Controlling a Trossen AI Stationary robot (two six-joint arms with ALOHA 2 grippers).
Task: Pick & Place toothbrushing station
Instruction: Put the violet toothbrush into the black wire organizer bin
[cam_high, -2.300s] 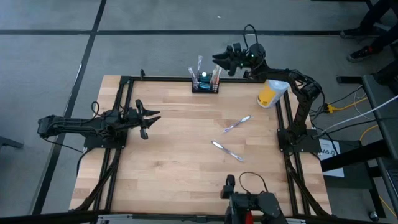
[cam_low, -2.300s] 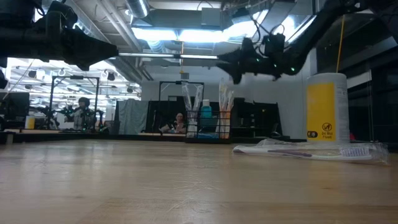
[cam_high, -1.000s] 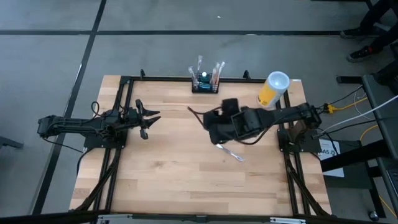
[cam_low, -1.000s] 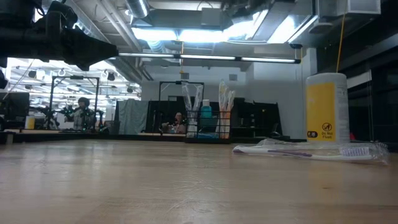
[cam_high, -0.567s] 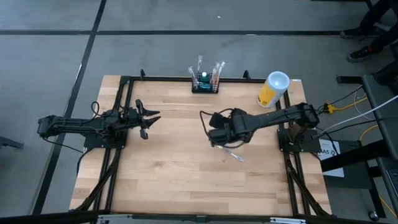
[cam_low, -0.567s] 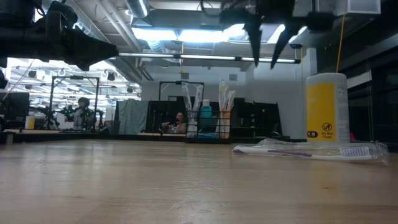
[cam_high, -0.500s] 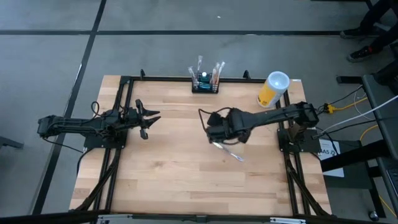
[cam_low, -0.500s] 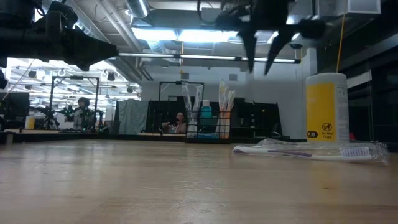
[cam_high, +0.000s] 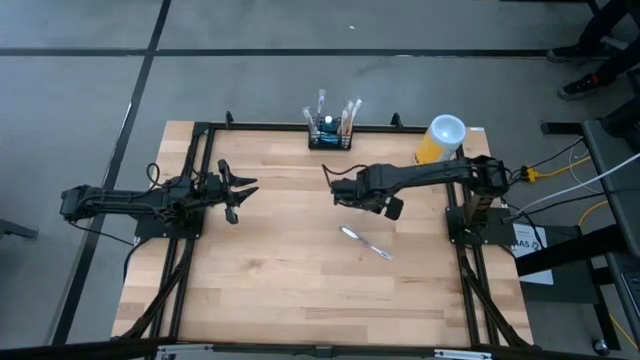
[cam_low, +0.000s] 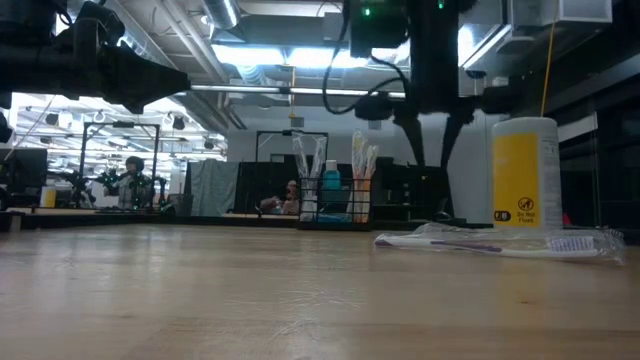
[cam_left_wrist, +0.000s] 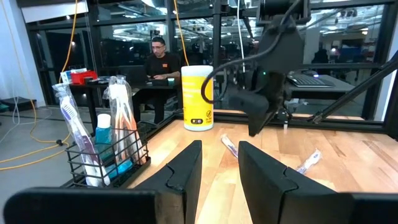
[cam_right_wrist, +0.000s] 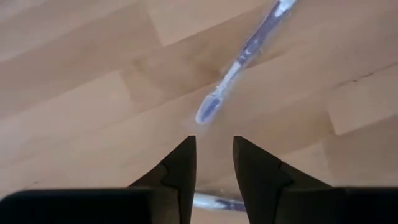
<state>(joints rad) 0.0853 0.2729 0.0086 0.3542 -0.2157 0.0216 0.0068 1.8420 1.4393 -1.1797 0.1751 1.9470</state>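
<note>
The toothbrushing station (cam_high: 329, 133), a small black wire rack holding brushes and a blue tube, stands on its base at the middle of the table's far edge; it also shows in the left wrist view (cam_left_wrist: 102, 152). My right gripper (cam_high: 366, 192) hangs open over the table's middle, fingers pointing down (cam_low: 432, 150), clear of the wood. Under it lies one wrapped toothbrush (cam_right_wrist: 239, 62), flat on the table. My left gripper (cam_high: 236, 190) waits open at the left, level, with nothing between its fingers (cam_left_wrist: 217, 168).
A yellow and white wipes canister stands at the far right corner. Another wrapped toothbrush (cam_high: 365, 243) lies nearer the front, right of centre. Bare wood lies between the arms. People sit in the room beyond the table.
My right gripper has come down from high above the table toward the wrapped toothbrushes. It moved toward the near edge, and its wrist turned until the fingers point straight down. The rack, the canister and the near toothbrush have stayed in place.
</note>
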